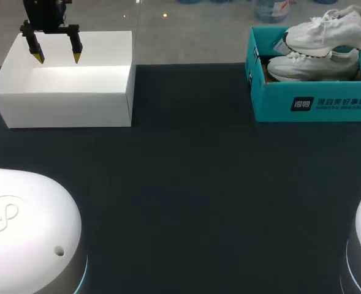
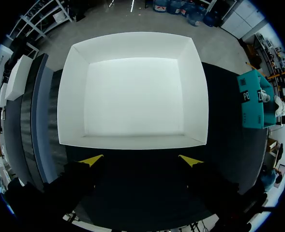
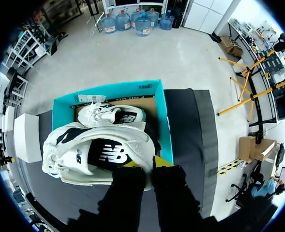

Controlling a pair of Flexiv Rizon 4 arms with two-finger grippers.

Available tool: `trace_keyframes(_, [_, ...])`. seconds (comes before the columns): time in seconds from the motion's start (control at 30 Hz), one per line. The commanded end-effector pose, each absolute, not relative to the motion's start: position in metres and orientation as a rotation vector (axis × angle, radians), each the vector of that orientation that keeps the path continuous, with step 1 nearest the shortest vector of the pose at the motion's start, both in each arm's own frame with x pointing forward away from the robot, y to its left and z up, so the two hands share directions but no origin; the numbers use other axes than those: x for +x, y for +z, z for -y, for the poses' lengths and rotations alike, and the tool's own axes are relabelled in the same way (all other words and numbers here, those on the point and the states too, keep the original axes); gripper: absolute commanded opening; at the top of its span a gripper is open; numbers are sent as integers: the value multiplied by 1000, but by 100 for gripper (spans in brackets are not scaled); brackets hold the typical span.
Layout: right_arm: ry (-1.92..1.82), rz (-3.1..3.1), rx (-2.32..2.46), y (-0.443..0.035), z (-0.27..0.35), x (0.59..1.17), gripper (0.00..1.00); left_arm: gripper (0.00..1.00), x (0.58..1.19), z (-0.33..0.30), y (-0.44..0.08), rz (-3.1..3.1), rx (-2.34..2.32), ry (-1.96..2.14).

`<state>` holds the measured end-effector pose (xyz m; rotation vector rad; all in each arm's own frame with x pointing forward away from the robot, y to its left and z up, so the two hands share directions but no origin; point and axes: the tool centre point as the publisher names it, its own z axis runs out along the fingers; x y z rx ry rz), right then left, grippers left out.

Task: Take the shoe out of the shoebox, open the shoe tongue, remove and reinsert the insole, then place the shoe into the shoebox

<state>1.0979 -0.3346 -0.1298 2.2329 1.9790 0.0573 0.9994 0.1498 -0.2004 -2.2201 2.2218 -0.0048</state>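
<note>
A white shoe (image 1: 327, 30) hangs above the teal shoebox (image 1: 309, 101) at the back right, and a second white shoe (image 1: 312, 64) lies inside the box. In the right wrist view my right gripper (image 3: 144, 164) is shut on the rim of the raised shoe (image 3: 94, 154), over the shoebox (image 3: 164, 121) with the other shoe (image 3: 111, 115) in it. The right gripper itself is out of the head view. My left gripper (image 1: 57, 58) hangs open and empty above the white box (image 1: 64, 104) at the back left. In its wrist view, the left gripper (image 2: 140, 160) is over that box's near wall (image 2: 132, 142).
The white box (image 2: 69, 96) holds nothing. Dark tabletop (image 1: 192, 184) stretches between the two boxes and toward the front. My arms' white bases (image 1: 27, 233) fill the front corners. The teal shoebox (image 2: 252, 104) shows far off to the side in the left wrist view.
</note>
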Motion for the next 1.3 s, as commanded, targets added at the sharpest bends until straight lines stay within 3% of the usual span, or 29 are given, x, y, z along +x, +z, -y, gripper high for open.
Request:
trace_keyframes(0.03, [23,-1980,2234,-117,331,1101,0,100,1000,-150,-200,-2222,-2221,-2])
trace_keyframes(0.83, [23,-1980,2234,-117,331,1101,0,100,1000,-150,-200,-2222,-2221,-2])
trace_keyframes(1.3, [129,-2012,2164,-129,250,1004,0,100,1000,-150,-200,-2222,-2221,-2])
